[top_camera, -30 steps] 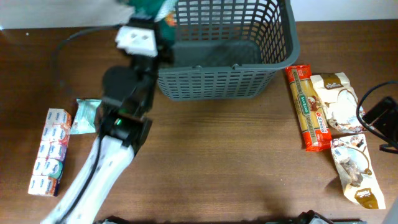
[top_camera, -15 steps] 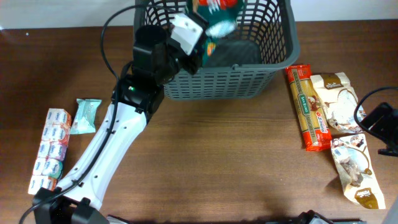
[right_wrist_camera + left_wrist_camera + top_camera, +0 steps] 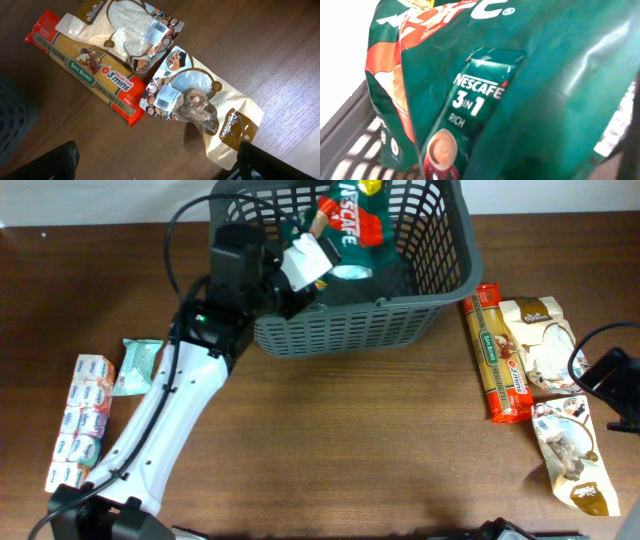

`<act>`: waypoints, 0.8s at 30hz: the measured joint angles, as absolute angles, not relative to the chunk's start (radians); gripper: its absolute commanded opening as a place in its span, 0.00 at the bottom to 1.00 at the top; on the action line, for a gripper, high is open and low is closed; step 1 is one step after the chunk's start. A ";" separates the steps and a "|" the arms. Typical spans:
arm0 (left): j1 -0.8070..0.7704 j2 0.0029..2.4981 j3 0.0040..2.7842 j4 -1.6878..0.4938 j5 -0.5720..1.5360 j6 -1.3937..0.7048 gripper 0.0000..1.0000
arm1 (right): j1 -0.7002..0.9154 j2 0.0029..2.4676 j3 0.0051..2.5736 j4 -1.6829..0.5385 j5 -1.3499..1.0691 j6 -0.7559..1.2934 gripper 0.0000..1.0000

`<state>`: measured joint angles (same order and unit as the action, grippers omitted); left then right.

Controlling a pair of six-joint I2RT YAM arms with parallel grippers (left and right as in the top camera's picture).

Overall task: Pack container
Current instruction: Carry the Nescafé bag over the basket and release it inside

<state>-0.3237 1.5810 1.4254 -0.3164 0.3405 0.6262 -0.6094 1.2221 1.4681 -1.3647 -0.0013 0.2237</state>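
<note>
Overhead: the basket (image 3: 350, 325) stands at the far edge of the brown surface (image 3: 380, 460), near the middle. The left arm (image 3: 170, 420) reaches over its left rim, and the left end effector (image 3: 330, 260) is inside the basket, up against a green coffee bag (image 3: 352, 222). From here I cannot tell whether its fingers are clamped on the bag. A strip of small tubs (image 3: 80, 425) and a pale green packet (image 3: 138, 365) lie at the left. A red spaghetti packet (image 3: 495, 355) and two beige pouches (image 3: 540, 345) (image 3: 572, 452) lie at the right, near the right arm (image 3: 610, 380).

Left wrist: the coffee bag (image 3: 530, 75) fills the frame, with the basket's slotted wall (image 3: 350, 145) at the lower left. The fingers are hidden, so the grip stays unclear.

Right wrist: the right end effector (image 3: 157, 150) hangs above the surface with its fingers wide apart and holding nothing. Below it are the spaghetti packet (image 3: 95, 70) and both pouches (image 3: 130, 30) (image 3: 205, 110), the three packed close together.
</note>
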 measured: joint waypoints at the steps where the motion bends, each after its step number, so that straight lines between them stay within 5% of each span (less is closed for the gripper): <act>1: -0.309 1.581 1.425 -0.316 0.340 0.630 0.01 | -0.609 1.222 1.468 -1.369 -0.001 0.224 0.99; 7: -0.218 1.581 1.425 -0.316 0.322 0.637 0.07 | -0.609 1.222 1.468 -1.387 -0.001 0.224 0.99; 8: -0.208 1.581 1.425 -0.316 0.321 0.637 0.17 | -0.609 1.222 1.468 -1.390 -0.001 0.224 0.99; 10: -0.189 1.581 1.425 -0.314 0.313 0.640 0.62 | -0.609 1.222 1.468 -1.396 -0.001 0.224 0.99; 11: -0.186 1.581 1.425 -0.309 0.315 0.649 0.77 | -0.609 1.222 1.468 -1.399 -0.001 0.223 0.99; 13: -0.186 1.580 1.438 -0.290 0.315 0.648 0.92 | -0.609 1.222 1.468 -1.407 -0.001 0.224 0.99; 24: -0.187 1.573 1.459 -0.244 0.318 0.640 0.96 | -0.609 1.222 1.468 -1.415 -0.001 0.224 0.99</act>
